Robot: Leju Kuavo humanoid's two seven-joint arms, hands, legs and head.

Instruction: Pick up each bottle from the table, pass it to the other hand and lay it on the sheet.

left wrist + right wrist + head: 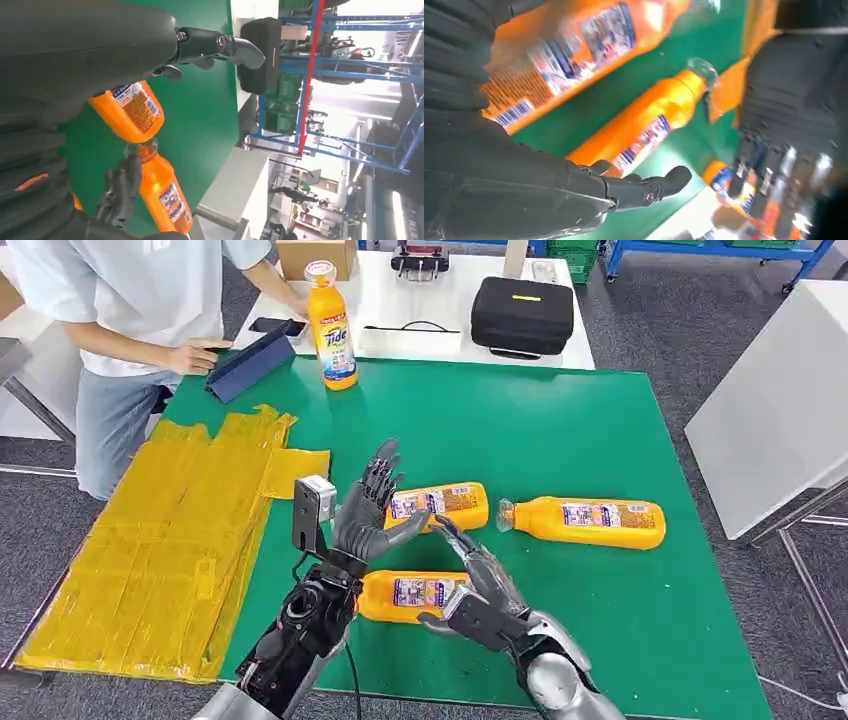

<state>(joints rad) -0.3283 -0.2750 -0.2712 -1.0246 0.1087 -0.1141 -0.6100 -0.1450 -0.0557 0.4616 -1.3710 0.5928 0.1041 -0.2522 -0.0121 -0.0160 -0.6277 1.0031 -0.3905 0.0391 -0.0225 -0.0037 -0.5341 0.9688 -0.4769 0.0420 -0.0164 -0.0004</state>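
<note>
While flat, bottle (584,520) points left.

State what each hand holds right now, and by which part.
Nothing is held. The left hand and right hand are both open above the lying bottles, fingers spread, gripping none of them.

Four orange bottles were on the green table: one upright (331,325) at upper left, three lying at centre (440,505), right (585,522) and lower centre (410,596). One yellow sheet (160,550) lay left.
</note>
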